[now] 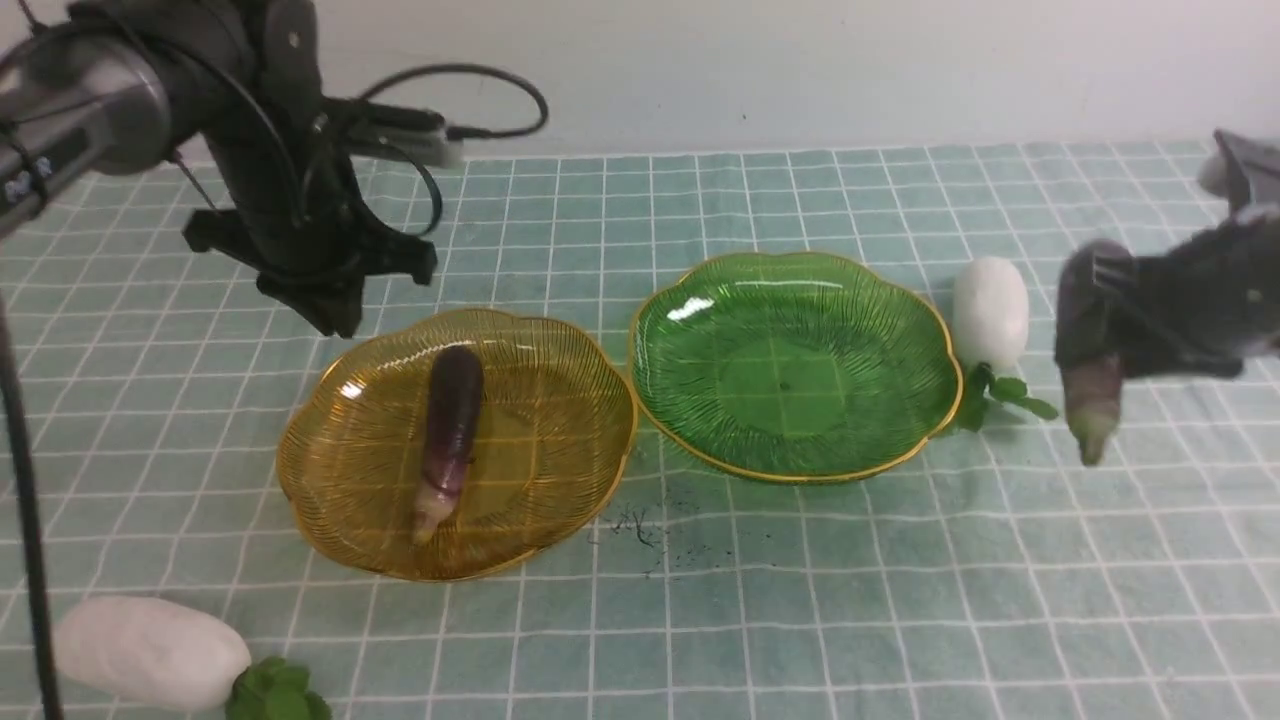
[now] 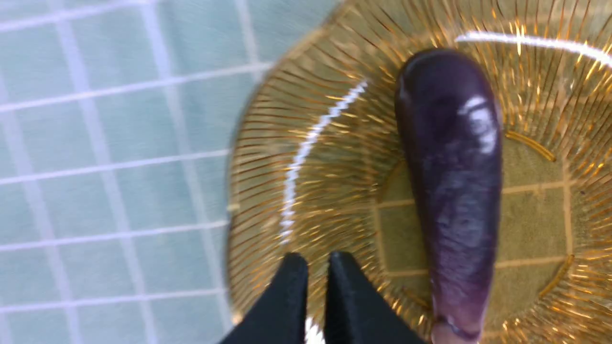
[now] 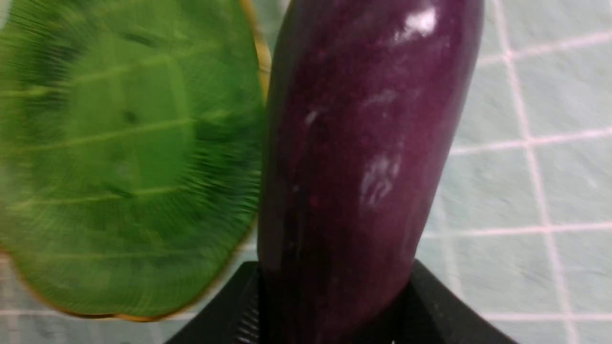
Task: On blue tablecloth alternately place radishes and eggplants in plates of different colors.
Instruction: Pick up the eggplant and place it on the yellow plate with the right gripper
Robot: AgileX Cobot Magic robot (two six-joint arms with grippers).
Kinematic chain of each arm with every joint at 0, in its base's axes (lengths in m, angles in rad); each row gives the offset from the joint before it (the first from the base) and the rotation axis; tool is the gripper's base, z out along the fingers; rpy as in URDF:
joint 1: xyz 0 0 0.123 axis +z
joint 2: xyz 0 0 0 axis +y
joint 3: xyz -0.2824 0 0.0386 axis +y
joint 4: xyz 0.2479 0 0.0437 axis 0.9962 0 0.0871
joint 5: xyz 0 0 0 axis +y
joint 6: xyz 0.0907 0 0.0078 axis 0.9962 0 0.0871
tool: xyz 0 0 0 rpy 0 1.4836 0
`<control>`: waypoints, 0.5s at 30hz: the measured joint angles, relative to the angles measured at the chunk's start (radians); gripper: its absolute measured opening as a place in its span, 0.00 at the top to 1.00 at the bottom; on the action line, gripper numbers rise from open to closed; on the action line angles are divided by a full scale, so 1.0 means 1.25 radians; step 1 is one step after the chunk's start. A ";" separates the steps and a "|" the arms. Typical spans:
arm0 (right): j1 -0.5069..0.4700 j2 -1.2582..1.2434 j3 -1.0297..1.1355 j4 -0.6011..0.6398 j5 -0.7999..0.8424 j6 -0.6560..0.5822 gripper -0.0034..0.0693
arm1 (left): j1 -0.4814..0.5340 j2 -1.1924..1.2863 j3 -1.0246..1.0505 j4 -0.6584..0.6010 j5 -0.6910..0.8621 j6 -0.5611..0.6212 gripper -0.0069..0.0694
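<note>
One dark purple eggplant point(image 1: 450, 435) lies lengthwise in the amber plate point(image 1: 560, 430) on the blue tablecloth point(image 1: 850, 600). My left gripper point(image 1: 330, 305) hovers over that plate's far left rim, shut and empty; its fingertips point(image 2: 313, 263) sit beside the eggplant point(image 2: 454, 191) above the amber plate point(image 2: 334, 143). My right gripper point(image 1: 1100, 320) is shut on a second eggplant point(image 1: 1092, 405), stem end down, lifted off the cloth to the right of the green plate point(image 1: 795, 365). In the right wrist view that eggplant point(image 3: 358, 167) fills the gap of the gripper point(image 3: 334, 296), next to the green plate point(image 3: 119, 157). The green plate holds nothing.
One white radish point(image 1: 990, 312) with green leaves lies on the cloth between the green plate and my right gripper. Another radish point(image 1: 150, 650) lies at the front left corner. A dark smudge point(image 1: 640, 525) marks the cloth in front of the plates. The pale wall stands behind.
</note>
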 joint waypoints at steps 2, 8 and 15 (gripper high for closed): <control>0.072 -0.007 -0.023 0.063 -0.016 -0.033 0.52 | 0.017 -0.042 0.009 -0.007 0.002 -0.005 0.91; 0.261 0.073 -0.102 0.174 -0.069 -0.105 0.52 | 0.069 -0.207 0.154 -0.056 -0.021 -0.005 0.92; 0.414 0.295 -0.288 0.194 -0.087 -0.100 0.52 | 0.162 -0.470 0.509 -0.149 -0.143 -0.005 0.92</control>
